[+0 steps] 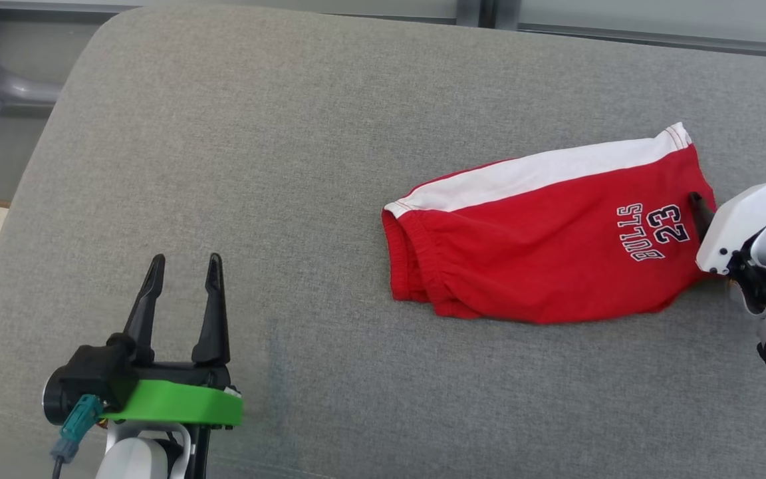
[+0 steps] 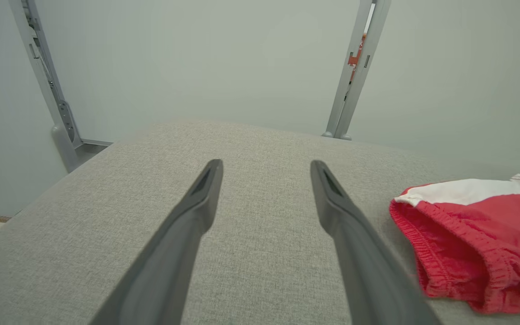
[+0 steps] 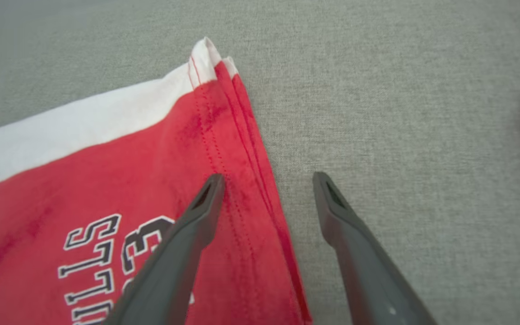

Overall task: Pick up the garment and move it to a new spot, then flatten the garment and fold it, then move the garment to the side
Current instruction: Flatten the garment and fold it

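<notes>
Where the head view looks down on the grey cushion (image 1: 223, 166), you see the red shorts (image 1: 549, 246) lying flat on its right half. A white stripe runs along their far edge, the gathered waistband faces left, and "BULLS 23" is printed near the right hem. Your left gripper (image 1: 185, 261) sits at the lower left, well apart from the shorts, fingers spread and holding nothing. Your right gripper (image 1: 705, 213) reaches in from the right edge, one dark finger showing over the hem.

In the left wrist view, the left gripper (image 2: 266, 167) is parted over bare cushion (image 2: 106, 216), with the shorts' waistband (image 2: 476, 243) off to the right.

In the right wrist view, the right gripper (image 3: 269, 178) is spread wide and grips nothing. One finger lies over the red fabric (image 3: 106, 171), the other over the cushion (image 3: 422, 135), and the hem edge runs between them. You cannot tell whether the fingers touch the cloth.
</notes>
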Robot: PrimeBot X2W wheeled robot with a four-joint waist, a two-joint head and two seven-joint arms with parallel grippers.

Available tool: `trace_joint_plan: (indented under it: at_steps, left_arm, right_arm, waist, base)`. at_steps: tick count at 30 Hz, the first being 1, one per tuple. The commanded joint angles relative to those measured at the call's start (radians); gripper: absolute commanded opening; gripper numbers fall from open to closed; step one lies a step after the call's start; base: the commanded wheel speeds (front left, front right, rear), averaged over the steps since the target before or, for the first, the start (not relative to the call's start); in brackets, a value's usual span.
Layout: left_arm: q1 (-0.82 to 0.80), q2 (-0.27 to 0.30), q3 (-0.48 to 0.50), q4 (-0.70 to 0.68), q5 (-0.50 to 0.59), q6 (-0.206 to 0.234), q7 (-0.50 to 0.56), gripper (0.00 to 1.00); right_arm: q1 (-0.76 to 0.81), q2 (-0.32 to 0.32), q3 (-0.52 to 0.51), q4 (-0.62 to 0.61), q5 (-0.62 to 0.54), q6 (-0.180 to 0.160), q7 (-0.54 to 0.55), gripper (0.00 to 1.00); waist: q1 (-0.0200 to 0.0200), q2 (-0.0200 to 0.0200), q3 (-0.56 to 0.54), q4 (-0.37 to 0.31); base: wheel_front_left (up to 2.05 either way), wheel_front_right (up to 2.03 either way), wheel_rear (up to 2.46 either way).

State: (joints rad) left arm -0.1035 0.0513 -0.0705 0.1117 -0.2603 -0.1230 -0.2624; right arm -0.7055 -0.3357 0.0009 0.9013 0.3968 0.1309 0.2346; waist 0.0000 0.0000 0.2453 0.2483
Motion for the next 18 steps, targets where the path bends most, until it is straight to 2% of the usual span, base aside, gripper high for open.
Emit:
trace_joint_plan:
  at_steps: [1, 9, 13, 14, 15, 18]
  left_arm:
    - [0.018, 0.0, 0.005, -0.006, -0.01, -0.002, -0.003, 1.0]
    - [0.029, 0.0, 0.0, -0.013, -0.029, -0.002, -0.003, 1.0]
    - [0.034, 0.0, -0.011, -0.007, -0.03, 0.002, -0.003, 1.0]
    - [0.036, 0.0, -0.014, -0.002, -0.031, 0.002, -0.003, 1.0]
    - [0.036, 0.0, -0.015, 0.001, -0.03, 0.003, -0.003, 1.0]
    - [0.035, 0.0, -0.019, 0.01, -0.032, 0.002, -0.003, 1.0]
  right_arm:
    - [-0.011, 0.009, -0.007, 0.012, -0.016, -0.001, -0.008, 1.0]
    - [-0.017, 0.023, -0.047, 0.098, -0.108, -0.002, 0.001, 1.0]
    - [-0.008, 0.051, -0.05, 0.132, -0.145, -0.002, 0.012, 1.0]
    - [-0.004, 0.06, -0.043, 0.134, -0.148, -0.001, 0.016, 0.66]
    - [-0.001, 0.067, -0.038, 0.13, -0.149, 0.0, 0.01, 0.0]
    - [0.016, 0.073, -0.011, 0.12, -0.162, -0.001, 0.001, 0.0]
  waist:
    - [0.0, 0.0, 0.013, 0.013]
    - [0.0, 0.0, 0.023, 0.024]
    - [0.0, 0.0, 0.018, 0.023]
    - [0.0, 0.0, 0.016, 0.02]
    - [0.0, 0.0, 0.015, 0.017]
    - [0.0, 0.0, 0.008, 0.005]
  base:
    - [0.0, 0.0, 0.0]
    - [0.0, 0.0, 0.0]
    - [0.0, 0.0, 0.0]
    - [0.0, 0.0, 0.0]
    - [0.0, 0.0, 0.0]
    - [0.0, 0.0, 0.0]
